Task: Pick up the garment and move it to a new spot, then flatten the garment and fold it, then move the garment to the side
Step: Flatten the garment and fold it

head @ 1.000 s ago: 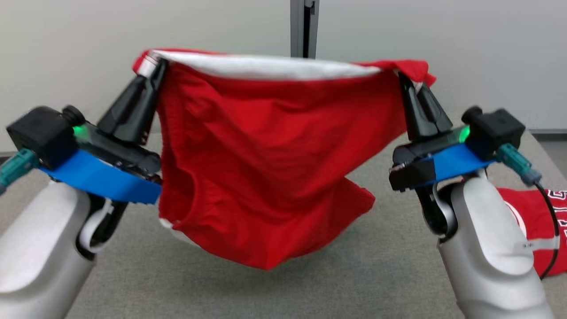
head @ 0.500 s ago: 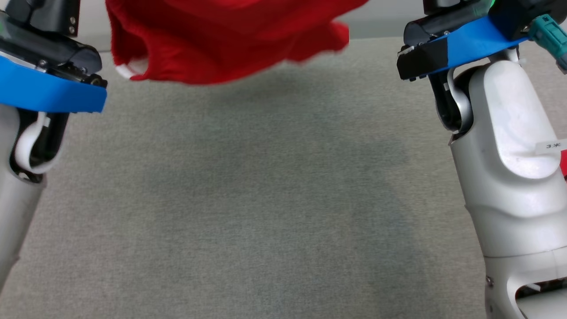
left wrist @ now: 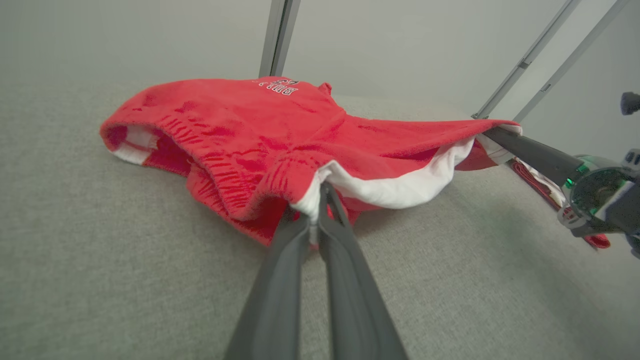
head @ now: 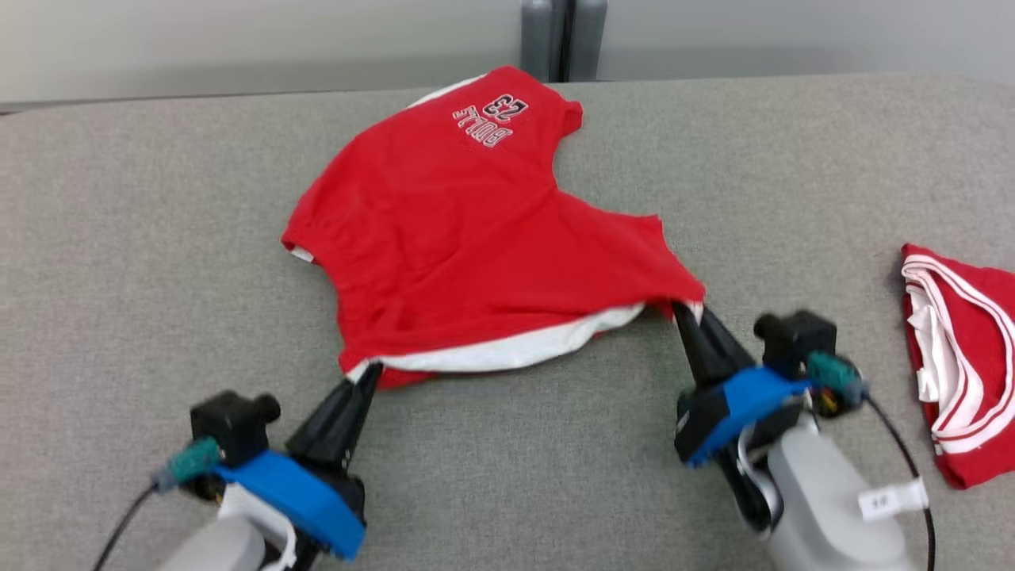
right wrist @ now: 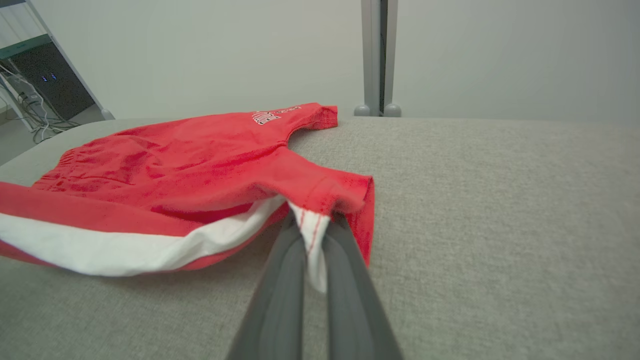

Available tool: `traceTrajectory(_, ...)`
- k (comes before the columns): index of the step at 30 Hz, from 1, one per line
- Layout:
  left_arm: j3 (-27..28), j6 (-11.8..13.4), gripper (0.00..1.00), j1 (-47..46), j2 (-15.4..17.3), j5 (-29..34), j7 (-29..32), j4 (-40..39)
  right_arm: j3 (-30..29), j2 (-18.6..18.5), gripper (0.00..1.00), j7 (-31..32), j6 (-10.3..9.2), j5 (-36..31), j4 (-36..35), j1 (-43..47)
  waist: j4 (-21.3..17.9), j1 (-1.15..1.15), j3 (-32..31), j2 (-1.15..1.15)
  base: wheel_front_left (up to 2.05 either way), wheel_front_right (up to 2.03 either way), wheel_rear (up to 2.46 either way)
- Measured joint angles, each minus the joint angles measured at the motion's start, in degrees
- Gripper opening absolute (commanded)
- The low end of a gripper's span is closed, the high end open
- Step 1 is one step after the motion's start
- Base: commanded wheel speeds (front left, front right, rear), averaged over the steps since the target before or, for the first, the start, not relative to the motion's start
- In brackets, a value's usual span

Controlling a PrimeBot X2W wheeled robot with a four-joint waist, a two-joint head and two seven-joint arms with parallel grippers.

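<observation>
Red basketball shorts (head: 476,230) are lying spread on the grey fabric-covered table (head: 119,262), toward its far middle. The leg with the printed lettering is pointing away toward the wall, and the white-striped side edge is facing the robot. That edge is running left to right, and each end of it is pinched: the left gripper (head: 369,374) is clamping the left corner and the right gripper (head: 683,311) is clamping the right corner, both sets of fingers closed tight on the cloth. From either gripper the shorts are stretching straight ahead and inward, with the left gripper nearer the robot than the right. The right corner is sitting a little farther up the table than the left, so the edge is lying slightly askew. The corners are riding just off the table and the edge is sagging between them. To my eye, flattening is going to mean drawing both corners evenly apart and down. Another red and white garment (head: 963,373) is lying off to the right, apart from the shorts.
</observation>
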Motion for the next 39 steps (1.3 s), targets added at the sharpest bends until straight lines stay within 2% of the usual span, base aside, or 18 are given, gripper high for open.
traceTrajectory(3,1.6,0.0,0.0,6.0,-2.4,-0.3,0.0,1.7,-1.1,0.0,0.0,0.0,0.0,0.9,-0.2,7.3,0.4,-0.01,-2.4,-0.01,0.0,0.0,0.0)
traceTrajectory(13,4.3,0.0,0.0,17.4,-6.2,0.9,0.0,4.6,-4.1,0.0,0.0,0.0,0.01,3.6,-2.6,21.0,2.2,-0.02,-11.9,-0.02,0.0,0.0,0.0)
traceTrajectory(18,5.0,0.0,0.0,21.5,-7.5,2.5,0.0,4.5,-4.7,0.0,0.0,0.0,0.01,4.9,-4.8,25.3,1.4,-0.01,-15.0,-0.03,0.0,0.0,0.0)
traceTrajectory(19,5.2,0.0,0.0,22.0,-7.7,2.9,0.0,4.4,-4.8,0.1,0.04,0.0,0.0,4.9,-5.2,25.8,1.2,-0.01,-15.4,-0.03,0.0,0.0,0.0)
traceTrajectory(22,5.8,0.0,0.0,23.5,-8.1,3.4,0.0,4.1,-5.4,0.1,0.0,0.0,0.01,4.7,-6.5,26.8,1.0,-0.01,-16.4,-0.03,0.0,0.0,0.0)
traceTrajectory(26,4.8,0.0,0.0,24.8,-8.2,3.9,0.0,3.5,-5.9,0.0,0.0,0.0,0.01,4.7,-7.8,27.9,1.1,0.0,-16.9,-0.03,0.0,0.0,0.0)
traceTrajectory(32,6.1,0.0,0.0,23.8,-8.3,4.6,0.0,-0.9,-7.2,0.0,0.0,0.0,0.0,3.6,-10.8,27.3,2.2,0.0,-15.8,-0.02,0.0,0.0,0.0)
traceTrajectory(35,6.0,0.0,0.0,20.2,-8.1,4.7,0.0,-3.0,-7.5,0.0,0.0,0.0,0.0,1.9,-10.8,23.0,3.0,0.0,-14.3,-0.01,0.0,0.0,0.0)
traceTrajectory(39,5.3,0.0,0.0,13.0,-7.1,4.3,0.0,-4.9,-7.1,-0.1,0.0,0.1,0.0,-1.7,-8.5,12.9,4.0,0.02,-10.7,0.0,0.0,0.0,0.0)
